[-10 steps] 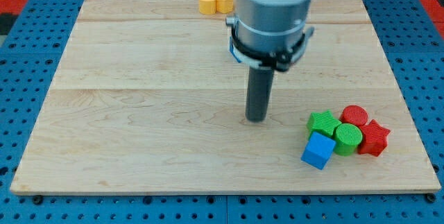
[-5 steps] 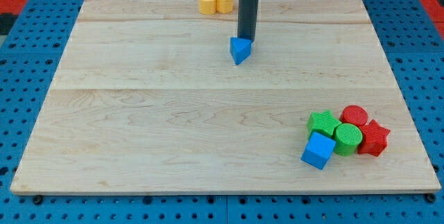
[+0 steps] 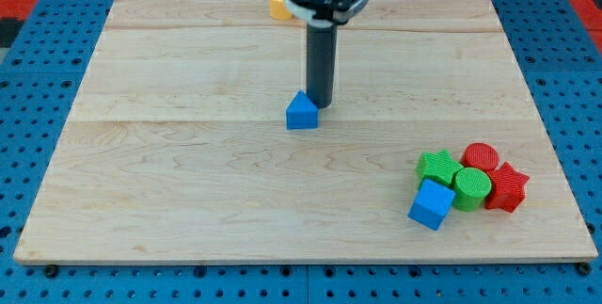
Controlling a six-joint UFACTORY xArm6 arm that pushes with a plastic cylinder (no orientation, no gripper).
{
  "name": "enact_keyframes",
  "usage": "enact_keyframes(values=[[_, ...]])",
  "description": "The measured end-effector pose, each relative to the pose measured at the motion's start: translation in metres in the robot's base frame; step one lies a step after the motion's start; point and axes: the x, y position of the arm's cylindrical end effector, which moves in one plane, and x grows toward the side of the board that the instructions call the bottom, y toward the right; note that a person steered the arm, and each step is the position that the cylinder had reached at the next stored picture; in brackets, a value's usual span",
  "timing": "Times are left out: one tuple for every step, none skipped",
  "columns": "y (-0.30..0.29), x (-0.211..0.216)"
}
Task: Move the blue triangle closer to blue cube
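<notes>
You have seven blocks showing on the counter (image 3: 188, 182): two blue, two green, two red and one yellow. The blue triangle (image 3: 302, 112) sits near the centre, a small matte wedge on pale wood planks. The blue cube (image 3: 432, 203) lies well apart from it, toward four o'clock, touching a tight cluster — a green star-like block (image 3: 438, 168), a ribbed green cylinder (image 3: 472, 187), a red cylinder (image 3: 482, 157) and a red star (image 3: 508, 187). A yellow block (image 3: 277, 4), shape unclear, peeks out at twelve o'clock behind the arm. The rod stands upright, and my tip (image 3: 320, 105) rests just beside the triangle at its two o'clock — there is no gripper to open or close.
</notes>
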Motion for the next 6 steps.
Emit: enact_keyframes(values=[[-0.023,0.002],[-0.035,0.002],[-0.067,0.012],[-0.11,0.045],[-0.109,0.08],[-0.102,0.07]])
